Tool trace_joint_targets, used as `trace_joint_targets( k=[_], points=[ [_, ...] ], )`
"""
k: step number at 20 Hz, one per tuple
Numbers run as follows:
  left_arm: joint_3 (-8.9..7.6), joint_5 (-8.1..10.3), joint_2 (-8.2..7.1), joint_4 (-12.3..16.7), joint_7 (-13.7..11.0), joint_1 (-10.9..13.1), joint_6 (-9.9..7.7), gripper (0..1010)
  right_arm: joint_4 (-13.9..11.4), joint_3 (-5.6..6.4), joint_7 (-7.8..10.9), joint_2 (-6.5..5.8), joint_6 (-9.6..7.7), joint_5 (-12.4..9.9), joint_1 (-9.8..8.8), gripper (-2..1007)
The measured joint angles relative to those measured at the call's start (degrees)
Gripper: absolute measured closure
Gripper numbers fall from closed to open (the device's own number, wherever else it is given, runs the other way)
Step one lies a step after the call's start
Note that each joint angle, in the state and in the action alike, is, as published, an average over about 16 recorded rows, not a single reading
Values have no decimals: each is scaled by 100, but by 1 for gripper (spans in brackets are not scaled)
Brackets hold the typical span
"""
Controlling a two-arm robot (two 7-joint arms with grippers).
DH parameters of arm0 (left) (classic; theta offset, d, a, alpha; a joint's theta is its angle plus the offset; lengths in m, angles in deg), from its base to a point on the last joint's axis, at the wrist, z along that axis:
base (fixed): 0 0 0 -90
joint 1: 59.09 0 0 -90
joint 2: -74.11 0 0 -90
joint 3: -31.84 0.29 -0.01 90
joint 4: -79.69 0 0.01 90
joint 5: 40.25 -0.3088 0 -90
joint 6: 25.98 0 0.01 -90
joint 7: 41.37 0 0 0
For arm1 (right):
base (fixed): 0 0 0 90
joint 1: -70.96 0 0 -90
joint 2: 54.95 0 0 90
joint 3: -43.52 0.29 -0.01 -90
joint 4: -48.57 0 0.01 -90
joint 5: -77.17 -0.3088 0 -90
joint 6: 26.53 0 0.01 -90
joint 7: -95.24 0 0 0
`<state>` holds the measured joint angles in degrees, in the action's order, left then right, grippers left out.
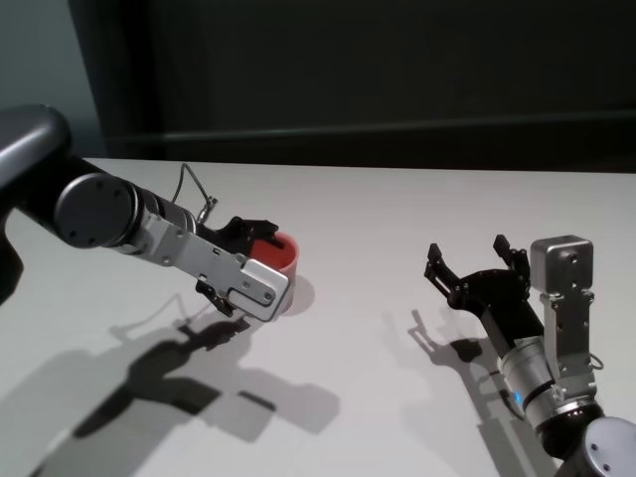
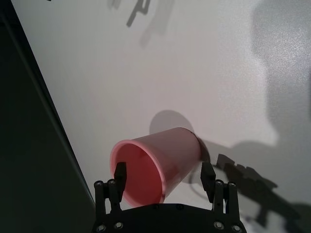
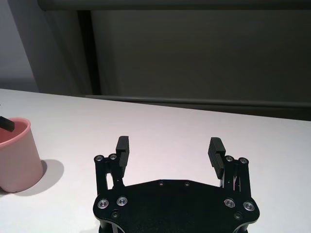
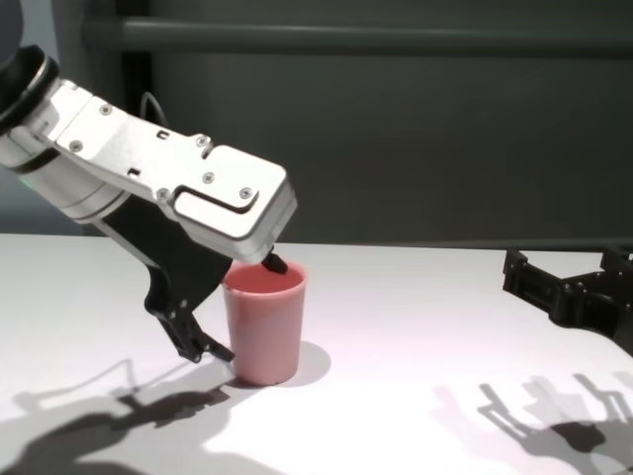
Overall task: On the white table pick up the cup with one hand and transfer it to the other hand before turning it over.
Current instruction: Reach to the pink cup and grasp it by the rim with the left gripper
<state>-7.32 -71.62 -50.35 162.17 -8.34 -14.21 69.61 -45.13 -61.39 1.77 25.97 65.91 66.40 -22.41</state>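
Note:
The salmon-pink cup stands upright on the white table, left of centre. My left gripper is open and straddles the cup from the left without closing on it. In the left wrist view the cup lies between the gripper's two fingers, one fingertip at the rim and the other clear of the wall. The chest view shows one fingertip at the far rim of the cup. My right gripper hovers open and empty at the right, well away from the cup.
Bare white tabletop lies between the cup and the right gripper. A dark wall runs behind the table's far edge. Arm shadows fall on the near part of the table.

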Motion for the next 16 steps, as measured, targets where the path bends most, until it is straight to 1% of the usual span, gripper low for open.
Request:
trace_joint_targets(
  k=[4,9,12,16],
  points=[
    [97,-3,80,-179,-54,-105,49,7,0,0,0,0,0,0,0,5],
    [183,32,132,-306,-98,-178,68,28,0,0,0,0,0,0,0,5],
    [221,66,140,-333,-109,-200,69,60,0,0,0,0,0,0,0,5],
    [255,131,133,-336,-104,-215,75,132,0,0,0,0,0,0,0,5]
  ],
)
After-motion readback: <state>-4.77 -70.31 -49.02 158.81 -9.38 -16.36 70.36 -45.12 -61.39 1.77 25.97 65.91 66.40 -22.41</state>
